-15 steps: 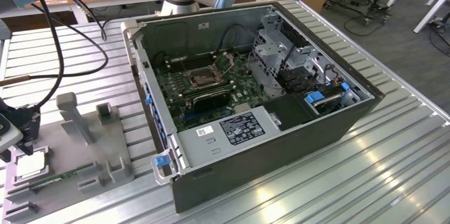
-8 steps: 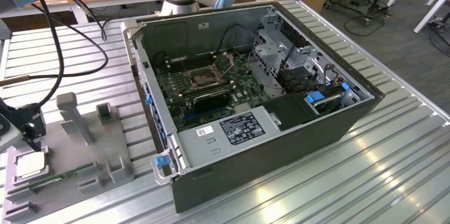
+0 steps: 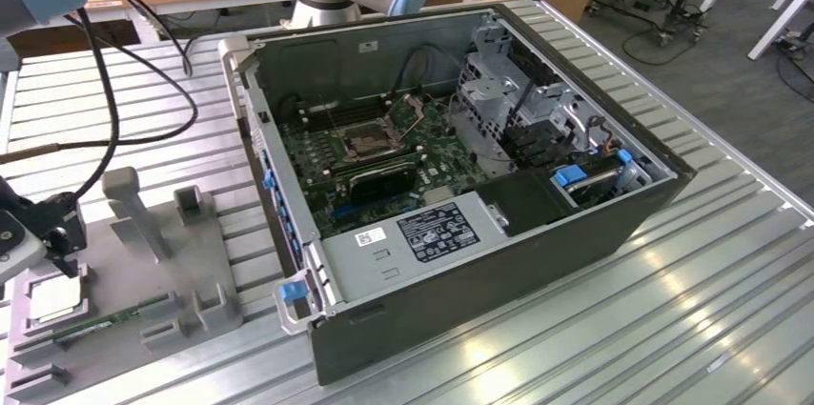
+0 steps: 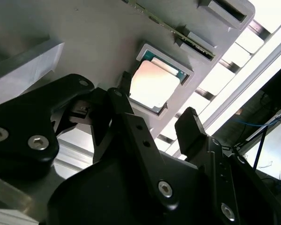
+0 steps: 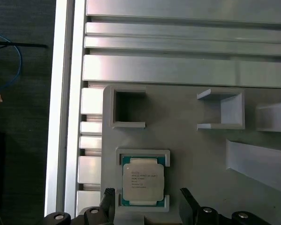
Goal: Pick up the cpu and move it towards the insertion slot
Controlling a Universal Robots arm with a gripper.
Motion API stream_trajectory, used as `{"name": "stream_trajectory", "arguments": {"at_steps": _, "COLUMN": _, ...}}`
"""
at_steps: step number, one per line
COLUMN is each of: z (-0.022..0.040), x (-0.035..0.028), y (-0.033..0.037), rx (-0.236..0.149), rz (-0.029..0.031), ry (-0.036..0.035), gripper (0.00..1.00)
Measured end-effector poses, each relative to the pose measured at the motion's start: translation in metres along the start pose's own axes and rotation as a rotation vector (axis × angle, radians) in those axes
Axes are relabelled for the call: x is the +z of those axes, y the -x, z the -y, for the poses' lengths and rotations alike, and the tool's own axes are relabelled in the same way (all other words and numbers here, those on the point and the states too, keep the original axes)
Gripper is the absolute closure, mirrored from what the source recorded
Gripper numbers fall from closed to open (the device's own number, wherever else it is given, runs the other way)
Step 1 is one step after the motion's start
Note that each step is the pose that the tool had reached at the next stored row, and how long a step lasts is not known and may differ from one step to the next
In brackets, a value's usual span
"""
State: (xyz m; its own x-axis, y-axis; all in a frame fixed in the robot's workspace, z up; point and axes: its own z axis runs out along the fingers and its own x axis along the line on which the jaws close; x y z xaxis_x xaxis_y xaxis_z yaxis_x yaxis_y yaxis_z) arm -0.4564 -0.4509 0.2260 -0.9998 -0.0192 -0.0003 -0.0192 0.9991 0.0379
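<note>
The cpu [image 3: 56,299] [image 4: 154,84] [image 5: 142,182] lies flat in a square recess of the grey tray [image 3: 152,272] at the exterior view's left, its silvery face up. My gripper [image 3: 61,251] [image 4: 158,123] [image 5: 146,196] hangs just above it, open, with nothing held. In both wrist views one black fingertip [image 5: 108,194] stands on each side of the chip, apart from it. The insertion slot [image 3: 369,145] is a silver-framed socket on the green board inside the open computer case [image 3: 509,243], well away toward the exterior view's right.
A green memory stick [image 3: 99,324] lies in the tray beside the cpu. Grey posts and brackets [image 3: 128,205] stand up from the tray. The case walls, power supply [image 3: 426,233] and drive cage [image 3: 509,100] surround the board. Black cables [image 3: 114,119] hang over the slatted metal table [image 3: 712,262].
</note>
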Motion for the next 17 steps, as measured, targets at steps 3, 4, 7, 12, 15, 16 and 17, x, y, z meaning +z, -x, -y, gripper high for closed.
{"name": "stream_trajectory", "arguments": {"at_steps": 3, "z": 0.0002, "x": 0.0054, "y": 0.0000, "rx": 0.000, "rz": -0.0001, "ry": -0.0001, "gripper": 0.35}}
{"name": "stream_trajectory", "arguments": {"at_steps": 4, "z": 0.0003, "x": 0.0073, "y": 0.0000, "rx": 0.000, "rz": 0.0000, "ry": 0.0000, "gripper": 0.35}}
{"name": "stream_trajectory", "arguments": {"at_steps": 7, "z": 0.0005, "x": 0.0127, "y": 0.0000, "rx": 0.000, "rz": -0.0001, "ry": 0.0000, "gripper": 0.35}}
{"name": "stream_trajectory", "arguments": {"at_steps": 12, "z": 0.0007, "x": 0.0171, "y": -0.0001, "rx": 0.000, "rz": -0.0004, "ry": -0.0003, "gripper": 0.35}}
{"name": "stream_trajectory", "arguments": {"at_steps": 15, "z": 0.0001, "x": 0.0188, "y": -0.0001, "rx": 0.000, "rz": -0.0001, "ry": -0.0001, "gripper": 0.35}}
{"name": "stream_trajectory", "arguments": {"at_steps": 16, "z": -0.0004, "x": 0.0193, "y": -0.0001, "rx": 0.000, "rz": -0.0002, "ry": -0.0002, "gripper": 0.35}}
{"name": "stream_trajectory", "arguments": {"at_steps": 17, "z": -0.0006, "x": 0.0202, "y": -0.0001, "rx": 0.000, "rz": 0.0000, "ry": 0.0000, "gripper": 0.35}}
